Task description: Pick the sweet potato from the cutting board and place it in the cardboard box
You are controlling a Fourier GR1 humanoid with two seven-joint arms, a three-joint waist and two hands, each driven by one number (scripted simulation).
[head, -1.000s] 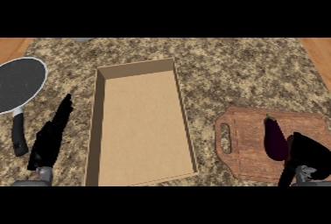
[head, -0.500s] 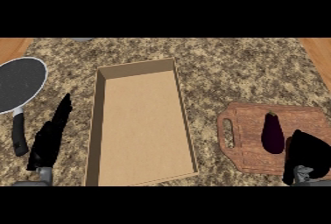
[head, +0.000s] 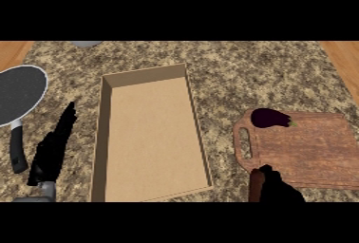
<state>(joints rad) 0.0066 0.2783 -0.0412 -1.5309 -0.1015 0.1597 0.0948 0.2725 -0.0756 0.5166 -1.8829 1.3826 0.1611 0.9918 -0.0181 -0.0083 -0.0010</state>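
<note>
A dark purple vegetable (head: 269,117) with a small green tip lies on the far left corner of the wooden cutting board (head: 316,152), just above the board's handle slot. Left of the board stands the long open cardboard box (head: 151,137), with nothing in it. My right hand (head: 275,189) shows only partly at the lower edge, in front of the board's near left corner and apart from the vegetable. A reddish-brown strip runs along its left side; I cannot tell what that is. My left hand (head: 52,152) rests left of the box, open, fingers straight and pointing away.
A dark grey pan (head: 21,92) lies at the far left, its black handle (head: 17,152) beside my left hand. A grey object (head: 85,43) peeks in at the top. Wooden floor shows past the speckled counter's far corners.
The purple vegetable has shifted from the board's middle to its far left corner. My right hand has dropped toward the lower edge and moved left. The left hand stays put.
</note>
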